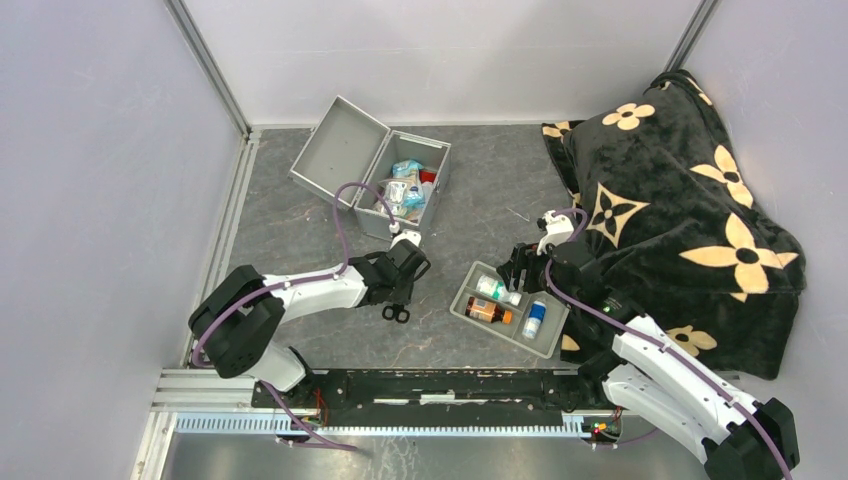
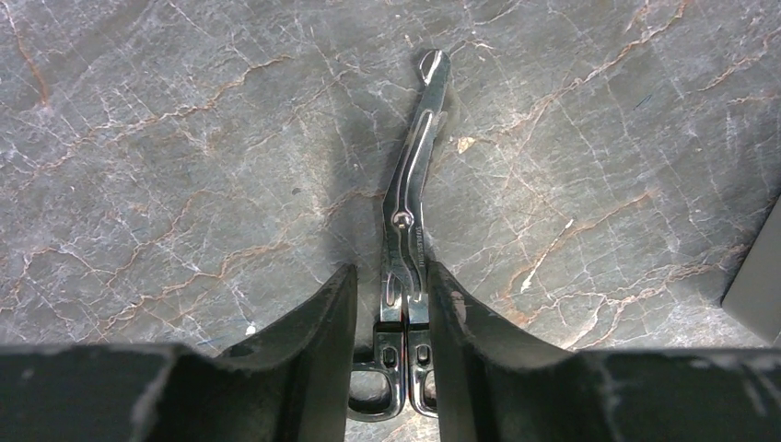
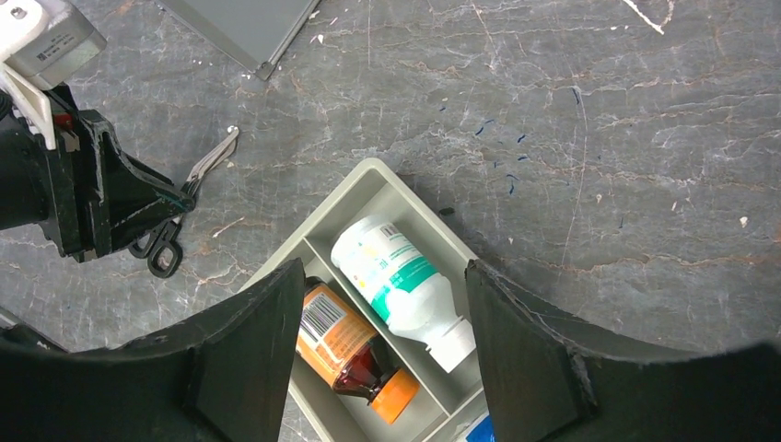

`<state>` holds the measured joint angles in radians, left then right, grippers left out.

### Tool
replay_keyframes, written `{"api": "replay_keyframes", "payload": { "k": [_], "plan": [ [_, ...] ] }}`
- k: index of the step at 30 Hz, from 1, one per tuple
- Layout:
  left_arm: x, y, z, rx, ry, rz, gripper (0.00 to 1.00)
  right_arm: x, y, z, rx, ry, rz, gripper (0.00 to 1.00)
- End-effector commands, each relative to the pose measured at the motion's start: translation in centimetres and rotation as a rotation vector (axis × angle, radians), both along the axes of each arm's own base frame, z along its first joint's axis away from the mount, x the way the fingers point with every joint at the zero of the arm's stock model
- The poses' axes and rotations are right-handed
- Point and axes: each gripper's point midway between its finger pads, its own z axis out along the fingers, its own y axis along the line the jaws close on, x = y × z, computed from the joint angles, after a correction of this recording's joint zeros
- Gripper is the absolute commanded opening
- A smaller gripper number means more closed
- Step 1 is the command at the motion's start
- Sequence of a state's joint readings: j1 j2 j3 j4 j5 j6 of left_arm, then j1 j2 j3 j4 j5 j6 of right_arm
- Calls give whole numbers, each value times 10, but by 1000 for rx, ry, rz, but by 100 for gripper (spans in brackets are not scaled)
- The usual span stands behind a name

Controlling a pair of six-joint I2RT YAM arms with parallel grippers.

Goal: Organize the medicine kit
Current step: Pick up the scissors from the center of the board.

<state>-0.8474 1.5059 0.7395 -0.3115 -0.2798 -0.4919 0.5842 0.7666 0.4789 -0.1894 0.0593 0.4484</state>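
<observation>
Presently: left gripper (image 2: 391, 285) set narrow astride bandage scissors (image 2: 410, 184) lying flat on the table (image 2: 184, 138).
Jaws flank the shank just ahead of the finger loops, probably the stiffest place to pinch; a sliver of gap shows on one side, so no firm hold yet. Right gripper (image 3: 382, 276), wide and empty, hangs over the divided tray (image 3: 382, 184), above its white bottle (image 3: 396, 276) and amber bottle (image 3: 345, 345), apparently lined up to pick one. Medicine kit (image 1: 338, 152) stands lid-open beyond the scissors, part-filled.

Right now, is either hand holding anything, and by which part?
Not firmly yet: the left hand brackets the scissors between pivot and finger loops, with a gap on one side. The right hand holds nothing.
</observation>
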Motion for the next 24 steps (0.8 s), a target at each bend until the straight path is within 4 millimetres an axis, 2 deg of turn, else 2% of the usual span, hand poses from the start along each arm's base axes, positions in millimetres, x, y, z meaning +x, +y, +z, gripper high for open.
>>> {"api": "replay_keyframes", "payload": {
  "k": [1, 8, 11, 13, 15, 24],
  "plan": [
    [-31, 19, -27, 63, 145, 28, 39, 2, 5, 6, 36, -19, 8, 70],
    [-28, 13, -32, 77, 164, -1, 33, 0, 9, 5, 34, -14, 37, 70],
    [-27, 11, -32, 81, 167, -6, 29, -2, 9, 4, 24, -8, 52, 70],
    [-27, 10, -31, 72, 166, 0, 23, -3, 11, 3, 19, -11, 71, 71],
    [-27, 10, -30, 65, 162, 9, 15, -8, 23, 6, 38, -12, 152, 71],
    [-27, 16, -28, -17, 151, 92, 10, -23, 66, 13, 111, 30, 338, 71]
  ]
}}
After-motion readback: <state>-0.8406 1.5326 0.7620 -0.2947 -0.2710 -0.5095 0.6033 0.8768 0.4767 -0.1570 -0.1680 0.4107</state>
